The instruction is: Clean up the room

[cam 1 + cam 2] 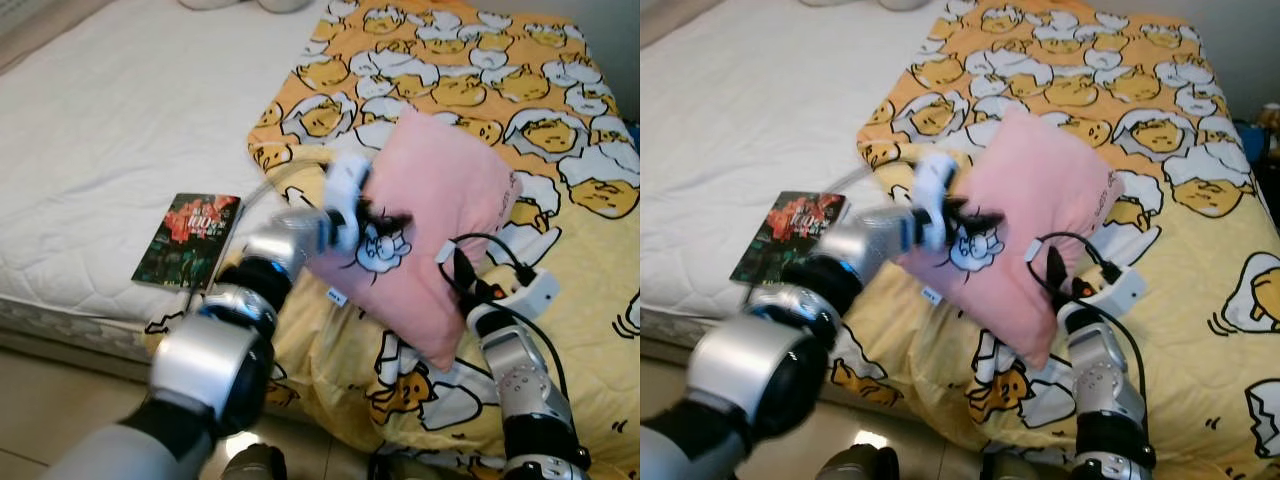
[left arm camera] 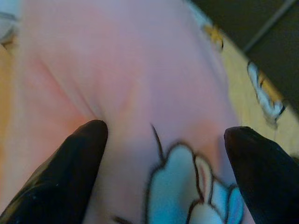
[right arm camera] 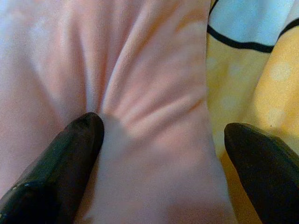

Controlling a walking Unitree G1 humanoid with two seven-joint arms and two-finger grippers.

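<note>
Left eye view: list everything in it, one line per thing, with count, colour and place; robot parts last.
pillow: one, pink with a white cartoon print, lifted over the blanket between both claws.
blanket: one, yellow-orange with white and yellow cartoon figures, spread over the robot's right part of the bed and hanging over its near edge.
mattress: one, white quilted, on the robot's left.
book: one, dark cover with red and green, flat on the mattress near its front edge.
floor: beige, below the bed.
left claw: one, black fingers, pressed on the pillow's left face.
right claw: one, black fingers, at the pillow's lower right edge.
</note>
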